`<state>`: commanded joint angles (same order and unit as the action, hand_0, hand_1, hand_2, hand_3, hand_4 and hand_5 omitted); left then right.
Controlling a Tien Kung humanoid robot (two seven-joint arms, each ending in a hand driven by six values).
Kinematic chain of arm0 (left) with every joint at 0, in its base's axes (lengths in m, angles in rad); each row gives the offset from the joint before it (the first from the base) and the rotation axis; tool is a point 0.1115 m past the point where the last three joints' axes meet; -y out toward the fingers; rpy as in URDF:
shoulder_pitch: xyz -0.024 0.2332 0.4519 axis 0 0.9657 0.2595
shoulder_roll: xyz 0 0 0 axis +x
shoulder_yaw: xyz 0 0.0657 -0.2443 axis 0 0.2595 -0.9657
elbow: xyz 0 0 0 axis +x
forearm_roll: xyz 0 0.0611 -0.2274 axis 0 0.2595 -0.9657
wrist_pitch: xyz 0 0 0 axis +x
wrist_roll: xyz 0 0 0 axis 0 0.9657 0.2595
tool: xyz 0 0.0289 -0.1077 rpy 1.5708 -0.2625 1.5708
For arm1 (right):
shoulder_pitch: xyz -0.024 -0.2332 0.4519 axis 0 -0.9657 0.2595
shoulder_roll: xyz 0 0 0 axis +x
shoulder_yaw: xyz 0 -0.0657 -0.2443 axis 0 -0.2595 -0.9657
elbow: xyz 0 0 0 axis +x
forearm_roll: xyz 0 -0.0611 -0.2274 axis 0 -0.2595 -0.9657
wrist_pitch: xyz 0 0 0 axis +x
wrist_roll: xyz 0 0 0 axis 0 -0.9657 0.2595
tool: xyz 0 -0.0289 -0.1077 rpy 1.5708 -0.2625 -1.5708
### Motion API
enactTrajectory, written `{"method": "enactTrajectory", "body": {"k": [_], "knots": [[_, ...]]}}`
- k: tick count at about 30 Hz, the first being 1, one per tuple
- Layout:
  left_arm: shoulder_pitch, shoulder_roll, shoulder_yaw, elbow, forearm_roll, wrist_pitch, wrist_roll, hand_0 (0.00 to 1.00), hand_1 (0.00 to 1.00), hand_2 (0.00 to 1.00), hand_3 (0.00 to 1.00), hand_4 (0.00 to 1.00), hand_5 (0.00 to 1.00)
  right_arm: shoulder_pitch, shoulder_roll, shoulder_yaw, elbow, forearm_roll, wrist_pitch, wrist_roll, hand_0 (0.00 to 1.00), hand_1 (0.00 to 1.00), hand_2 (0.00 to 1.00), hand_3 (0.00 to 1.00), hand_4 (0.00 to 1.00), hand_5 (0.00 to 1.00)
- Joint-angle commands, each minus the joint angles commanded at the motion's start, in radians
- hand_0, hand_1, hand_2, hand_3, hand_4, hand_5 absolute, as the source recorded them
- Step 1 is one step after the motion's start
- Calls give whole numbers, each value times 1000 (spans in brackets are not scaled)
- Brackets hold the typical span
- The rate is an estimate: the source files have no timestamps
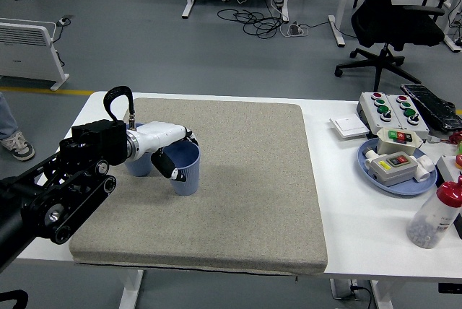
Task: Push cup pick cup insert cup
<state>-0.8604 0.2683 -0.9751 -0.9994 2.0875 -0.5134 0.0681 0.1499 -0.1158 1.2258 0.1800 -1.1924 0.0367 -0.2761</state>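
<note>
Two blue cups stand on the grey mat (pixel 238 179) at its left side. The nearer blue cup (pixel 187 170) is upright, and my left hand (pixel 173 151) is wrapped around it, thumb on the front wall and fingers curled over the far rim. The second blue cup (pixel 138 163) stands just left of it, mostly hidden behind my white wrist and black forearm. My right hand is out of view.
A blue plate (pixel 375 168) with button boxes sits at the right, more button boxes (pixel 393 109) behind it, a white card (pixel 349 128) beside them, and a red-capped bottle (pixel 435 214) near the right edge. An office chair (pixel 393 16) stands beyond the table.
</note>
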Motion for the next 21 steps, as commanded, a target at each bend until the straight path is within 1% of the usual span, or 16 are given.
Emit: {"method": "enactTrajectory", "body": {"k": [5, 6, 9, 10, 11, 12, 13, 14, 15, 16, 17, 18, 19, 21], "knots": [[4, 7, -7, -15, -25, -5, 4, 416, 552, 607, 556, 449, 53, 0, 0, 0, 0, 1, 0, 0, 729, 666, 670, 587, 109, 552], [4, 9, -8, -20, -30, -7, 5, 411, 531, 552, 525, 437, 80, 0, 0, 1, 0, 2, 0, 0, 728, 665, 671, 587, 109, 554], [2, 24, -22, -64, -69, -27, 22, 411, 531, 552, 525, 437, 80, 1, 1, 4, 0, -2, 0, 1, 728, 665, 671, 587, 109, 554], [-5, 39, -38, -94, -108, -49, 40, 411, 531, 552, 525, 437, 80, 2, 1, 5, 0, -2, -1, 1, 728, 665, 671, 587, 109, 554], [-7, 44, -43, -107, -137, -58, 47, 411, 531, 552, 525, 437, 80, 3, 1, 5, 0, -2, -1, 1, 728, 665, 671, 587, 109, 554], [-16, 56, -55, -122, -166, -72, 61, 420, 532, 527, 514, 464, 102, 3, 1, 6, 0, -1, -1, 2, 729, 666, 671, 586, 110, 556], [-23, 66, -64, -136, -193, -88, 74, 420, 532, 527, 514, 464, 102, 4, 1, 6, 0, -1, -1, 2, 729, 666, 671, 586, 110, 556], [-42, 89, -86, -157, -228, -111, 96, 420, 532, 527, 514, 464, 102, 6, 0, 5, 0, 2, -1, 2, 729, 666, 671, 586, 110, 556], [-49, 97, -93, -163, -241, -119, 102, 420, 532, 527, 514, 464, 102, 6, 0, 5, 0, 3, -2, 2, 729, 666, 671, 586, 110, 556], [-54, 103, -99, -167, -248, -125, 108, 420, 532, 527, 514, 464, 102, 6, -1, 5, 0, 4, -2, 2, 729, 666, 671, 586, 110, 556], [-72, 121, -114, -171, -261, -132, 119, 420, 532, 527, 514, 464, 102, 7, -1, 4, 0, 5, -2, 3, 729, 666, 671, 586, 110, 556], [-96, 144, -132, -167, -259, -132, 129, 433, 534, 533, 517, 470, 70, 8, -3, 3, 0, 7, -2, 2, 728, 666, 671, 587, 112, 554], [-119, 164, -143, -161, -247, -132, 138, 433, 534, 533, 517, 470, 70, 9, -4, 2, 0, 10, -2, 2, 728, 666, 671, 587, 112, 554], [-149, 186, -152, -141, -215, -132, 140, 433, 534, 533, 517, 470, 70, 9, -5, 2, 0, 10, -2, 2, 728, 666, 671, 587, 112, 554]]}}
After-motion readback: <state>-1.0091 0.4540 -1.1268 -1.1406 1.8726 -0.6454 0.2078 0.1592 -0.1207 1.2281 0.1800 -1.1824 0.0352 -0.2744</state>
